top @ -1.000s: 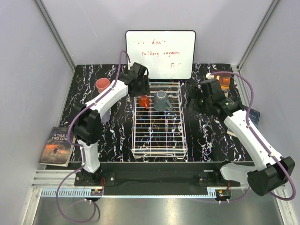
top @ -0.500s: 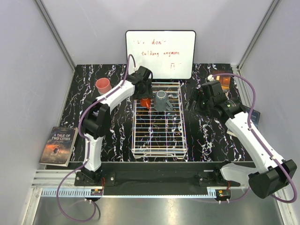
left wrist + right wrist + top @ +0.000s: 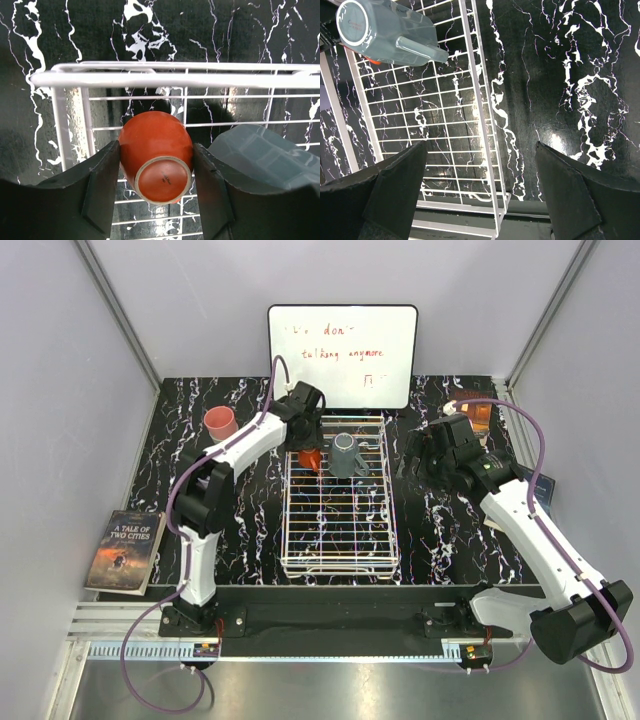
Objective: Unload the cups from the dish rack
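Note:
The white wire dish rack [image 3: 340, 550] lies in the middle of the table. In its far left corner a small orange-red cup [image 3: 311, 458] lies tilted, base toward the left wrist camera [image 3: 156, 165]. My left gripper [image 3: 156, 147] is shut on it, a finger pressed against each side. Beside it a dark grey mug [image 3: 346, 455] stands upside down in the rack, also seen in the left wrist view [image 3: 265, 155] and the right wrist view [image 3: 385, 35]. My right gripper [image 3: 480, 145] hangs open above the rack's right rim [image 3: 480, 100], holding nothing. A pink cup [image 3: 220, 422] stands on the table at the left.
A whiteboard [image 3: 342, 355] with red writing leans at the back. A book [image 3: 125, 550] lies at the table's left edge. A small orange object [image 3: 478, 415] sits at the back right corner. Grey walls close in both sides.
My left arm reached further into the rack's far left corner, and its jaws narrowed onto the orange-red cup. The right gripper shifted slightly away from the rack's right side.

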Robot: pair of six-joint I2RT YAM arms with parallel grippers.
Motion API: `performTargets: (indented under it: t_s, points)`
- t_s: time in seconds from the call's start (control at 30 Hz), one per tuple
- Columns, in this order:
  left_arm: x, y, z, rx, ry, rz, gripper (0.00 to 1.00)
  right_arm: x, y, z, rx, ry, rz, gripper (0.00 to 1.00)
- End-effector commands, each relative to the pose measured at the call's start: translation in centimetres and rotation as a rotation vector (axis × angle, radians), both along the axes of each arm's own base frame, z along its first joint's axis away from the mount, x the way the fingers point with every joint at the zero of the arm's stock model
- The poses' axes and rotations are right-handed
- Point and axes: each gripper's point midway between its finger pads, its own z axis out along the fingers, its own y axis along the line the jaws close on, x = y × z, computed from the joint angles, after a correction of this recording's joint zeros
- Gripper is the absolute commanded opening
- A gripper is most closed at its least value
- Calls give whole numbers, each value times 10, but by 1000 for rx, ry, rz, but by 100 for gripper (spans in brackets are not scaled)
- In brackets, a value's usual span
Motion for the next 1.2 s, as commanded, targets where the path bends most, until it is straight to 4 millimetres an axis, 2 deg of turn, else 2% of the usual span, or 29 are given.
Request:
performTargets:
  t_s: [0.0,0.07,0.33,0.47,0.53,0.73,0.77,0.8,0.83,0.87,0.9,0.93,0.97,1.0,1.07,1.1,1.13,1.17]
  points:
    - [-11,7,6,17,5,-13,0,1,-3,9,5,-27,-16,95]
    - [-11,7,16,6,-11,-23,0,2,-2,8,6,-27,-15,95]
    - [-12,-11,92,-134,-130,-88,0,6,1,15,12,-50,-2,95]
    - [-16,-19,125,-206,-176,-108,0,8,2,17,21,-56,-1,96]
    - [-21,-24,132,-248,-183,-130,0,9,3,15,24,-58,0,96]
    - [-30,-21,150,-322,-212,-132,0,10,6,11,32,-55,9,96]
    - [-37,-19,151,-348,-210,-133,0,9,7,10,36,-54,15,96]
    - [-34,-23,163,-440,-239,-139,0,11,9,11,41,-62,18,96]
    - [-41,-21,143,-474,-198,-130,0,11,11,12,52,-64,29,96]
    - [-44,-21,146,-531,-204,-128,0,12,13,13,59,-65,36,97]
    - [-44,-25,170,-651,-250,-140,0,13,15,15,64,-76,44,97]
    - [-51,-24,157,-683,-220,-134,0,13,17,16,75,-78,53,97]
    - [-53,-24,162,-718,-231,-139,0,13,19,18,84,-86,59,97]
    - [-57,-28,177,-773,-265,-168,0,15,21,21,95,-102,61,97]
    - [-64,-30,175,-810,-263,-190,0,15,23,28,119,-131,71,98]
    - [-70,-36,194,-873,-308,-239,0,17,25,33,129,-154,75,98]
    - [-74,-37,189,-889,-302,-250,0,18,26,36,139,-168,82,98]
    - [-77,-39,194,-914,-310,-269,0,17,27,39,149,-181,86,98]
